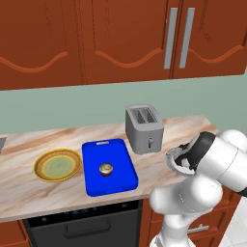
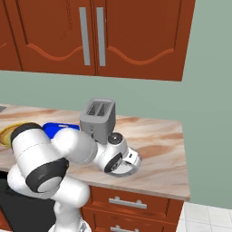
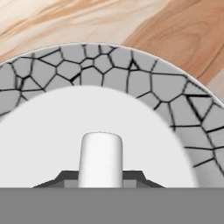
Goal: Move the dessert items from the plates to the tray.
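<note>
The gripper (image 3: 100, 180) is down low over the grey plate (image 3: 131, 78), its two dark finger tips standing either side of the white oblong piece (image 3: 100, 159). They flank the piece closely, but I cannot tell whether they are pressing on it or standing a hair off, so whether the hand has hold of it is not something I can say. From the right base view the hand (image 2: 128, 159) sits at the plate on the counter (image 2: 158, 136), just in front of the toaster (image 2: 97, 118).

The piece rests on the plate's white centre, near the middle. Its long axis runs away from the hand toward the plate's far rim, with a rounded end at the far side and the near end between the tips.

The cupcake (image 1: 106, 169) already sits on the blue tray (image 1: 120, 181), beside the yellow-rimmed plate (image 1: 58, 165), so this piece looks like the last to go.

The risk, to my eye, is the grip: the tips catch only the near end of a smooth, rounded piece, so it could pivot or squirt out on lifting. The carry also passes close by the toaster, where a knock could shake it loose.
</note>
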Controlling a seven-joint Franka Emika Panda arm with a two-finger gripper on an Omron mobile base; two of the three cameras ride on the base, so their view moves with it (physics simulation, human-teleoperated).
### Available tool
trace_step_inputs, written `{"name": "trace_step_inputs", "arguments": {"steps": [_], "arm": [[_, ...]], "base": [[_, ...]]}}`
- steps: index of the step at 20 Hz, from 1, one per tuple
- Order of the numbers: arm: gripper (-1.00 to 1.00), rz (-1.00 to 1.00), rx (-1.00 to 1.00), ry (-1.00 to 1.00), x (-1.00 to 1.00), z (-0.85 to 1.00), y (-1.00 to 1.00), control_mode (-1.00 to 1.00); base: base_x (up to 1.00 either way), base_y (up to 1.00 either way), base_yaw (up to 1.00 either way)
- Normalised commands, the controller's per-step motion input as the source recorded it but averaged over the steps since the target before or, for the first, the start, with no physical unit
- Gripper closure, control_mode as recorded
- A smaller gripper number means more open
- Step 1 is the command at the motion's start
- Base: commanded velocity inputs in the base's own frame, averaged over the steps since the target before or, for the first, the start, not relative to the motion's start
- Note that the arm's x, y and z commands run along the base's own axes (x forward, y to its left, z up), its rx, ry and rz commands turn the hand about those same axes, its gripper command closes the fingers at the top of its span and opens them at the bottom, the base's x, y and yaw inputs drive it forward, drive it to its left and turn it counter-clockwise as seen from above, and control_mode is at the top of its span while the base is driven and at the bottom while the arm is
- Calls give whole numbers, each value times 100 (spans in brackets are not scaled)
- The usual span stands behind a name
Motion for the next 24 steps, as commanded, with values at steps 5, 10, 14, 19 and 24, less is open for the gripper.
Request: {"name": "trace_step_inputs", "arguments": {"steps": [5, 10, 14, 19, 24], "arm": [[100, -1, 1, -2, -25, -19, 44, -100], [100, 0, 6, -4, -31, 34, 69, -100], [100, 0, 14, -2, -24, 49, 57, -100], [100, 0, 14, -1, -14, 51, 47, -100], [100, 0, 20, -13, -23, 0, 70, -100]], "base": [[0, 0, 0], [0, 0, 0], [0, 0, 0], [0, 0, 0], [0, 0, 0]]}}
